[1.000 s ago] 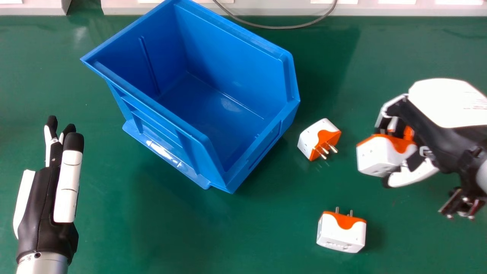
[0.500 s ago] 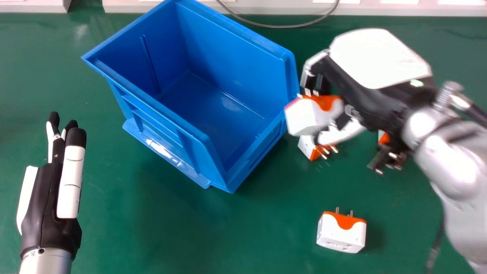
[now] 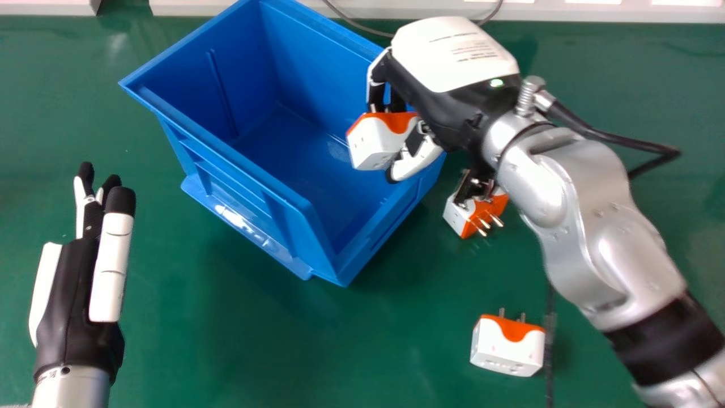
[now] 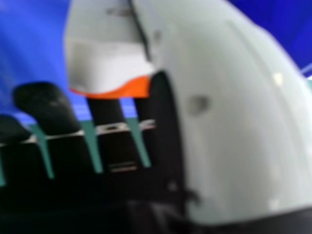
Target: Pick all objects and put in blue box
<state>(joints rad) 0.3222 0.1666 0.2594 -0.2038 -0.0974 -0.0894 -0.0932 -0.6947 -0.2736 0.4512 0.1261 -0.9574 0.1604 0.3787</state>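
Box point(image 3: 323, 56), large, blue plastic, near the top edge of the green surface point(image 3: 238, 345). Right robot hand point(image 3: 447, 54), black and white, pinching a white-and-orange plastic plug adapter point(image 3: 374, 139) above the box's opening; best centred inward, lowered past the rim, then released.

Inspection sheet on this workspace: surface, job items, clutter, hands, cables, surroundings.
Surface: glossy green tabletop.
Job's things: open blue plastic box; white-and-orange plug adapter held over it; second adapter beside it, partly hidden; third adapter nearer the robot.
Clutter: nothing seen.
Hands: right hand grips the held adapter; left hand open, idle, at head view's left.
Cables: thin grey cable behind the box; black cable by the right hand.
Surroundings: white frame along the far edge.
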